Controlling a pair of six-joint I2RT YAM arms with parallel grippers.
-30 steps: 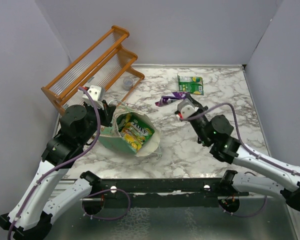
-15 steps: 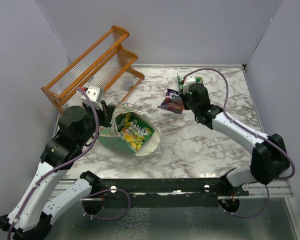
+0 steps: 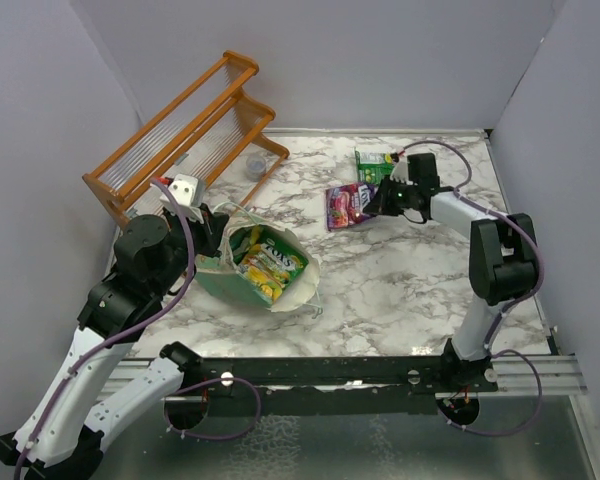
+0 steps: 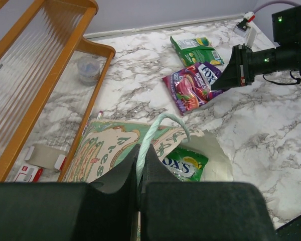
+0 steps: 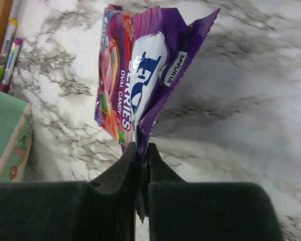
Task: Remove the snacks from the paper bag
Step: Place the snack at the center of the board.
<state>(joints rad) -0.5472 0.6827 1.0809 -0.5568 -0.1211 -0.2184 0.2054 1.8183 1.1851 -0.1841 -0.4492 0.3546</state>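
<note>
Purple packet [image 3: 348, 205] [image 4: 195, 85] [image 5: 135, 95]: glossy, purple-pink, white lettering, berry print, creased where it is held. It sits on the far half of the desk [image 3: 400, 290], right of centre. It is low at the desk surface; whether it rests on it, cannot tell. The right gripper [image 3: 378, 200] [image 4: 216, 84] [image 5: 139, 150] is pressed together on the packet's right end, pinching the foil edge. The packet's long axis runs from that pinch toward the desk's left edge, with the free end pointing left.

The right arm rises from the near right corner, bends at the elbow and reaches to the far side, forearm low and aimed left.

Green packet [image 3: 380, 168] [image 4: 196, 49]: lies flat near the far edge, just beyond the purple one.

Paper bag [image 3: 218, 278] [image 4: 115, 145]: pale green, printed pattern, cream inside. It is tipped over on the left half of the desk, mouth open toward the right. Yellow-green packets [image 3: 270, 262] [image 4: 183, 163] show inside.

The left gripper [image 3: 212, 222] [image 4: 140, 168] is clamped on the bag's white string handle [image 4: 160, 125] at the bag's far left rim. The left arm is folded up from the near left corner.

Orange rack [image 3: 185, 135] is at the far left corner, with a clear cup [image 3: 257, 165] [image 4: 88, 68] beside it. Pens [image 5: 7, 55] lie by the bag.
</note>
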